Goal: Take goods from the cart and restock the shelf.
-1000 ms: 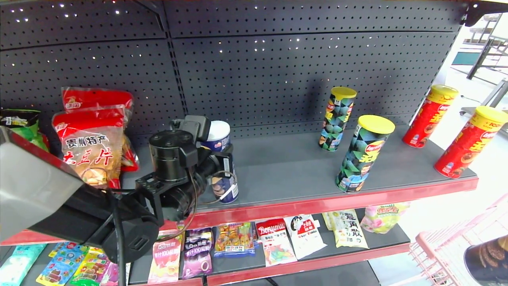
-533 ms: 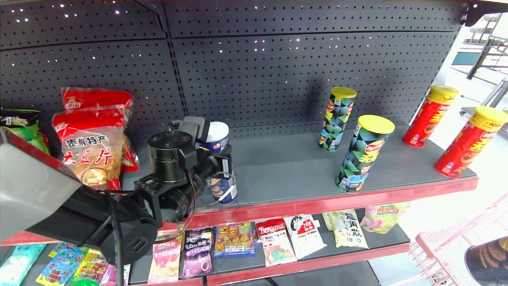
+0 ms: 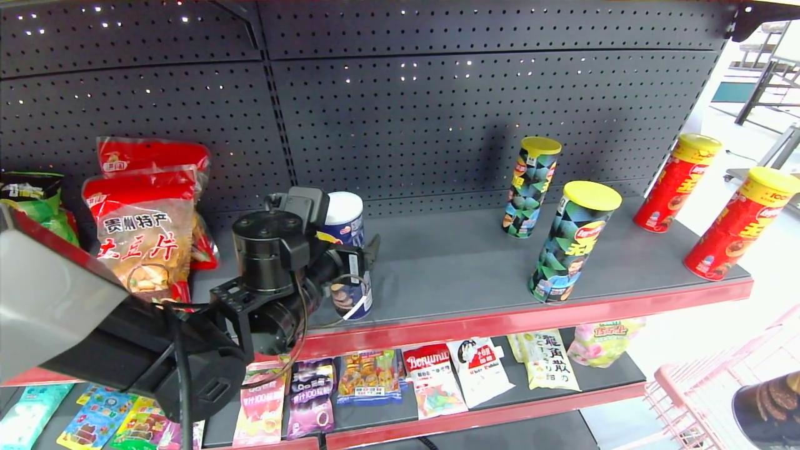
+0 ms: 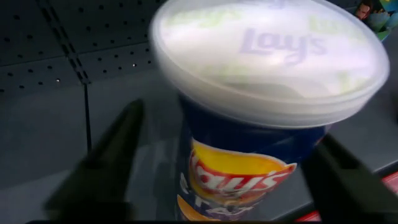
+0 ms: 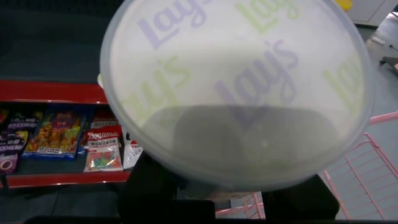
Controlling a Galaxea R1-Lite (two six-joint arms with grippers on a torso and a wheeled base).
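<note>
A blue can (image 3: 342, 234) with a white lid is being kept upright on the grey shelf (image 3: 450, 262), near the red front edge and just beside the red snack bags (image 3: 147, 219). It is being flanked by the left gripper (image 4: 227, 140), whose jaws are being held apart. In the left wrist view one dark finger (image 4: 106, 165) is being shown on each side of the can, with a gap of shelf between finger and can, so nothing is being gripped there.

A second can (image 5: 236, 93) is being clasped by the right gripper (image 5: 224, 198), with dark fingers being pressed in on both sides below its clear lid. In the head view this can (image 3: 765, 409) is being held low at the right, over the pink cart (image 3: 694, 394).

Farther right on the same shelf, two green-patterned cans (image 3: 572, 244) with yellow lids are being displayed upright, one behind the other. Two red cans (image 3: 737, 225) are being displayed near the shelf's right end, well apart from the blue can. A green bag (image 3: 31, 200) is being shown at the far left. Small flat packets (image 3: 375, 375) are being laid out in a row on the lower shelf.
</note>
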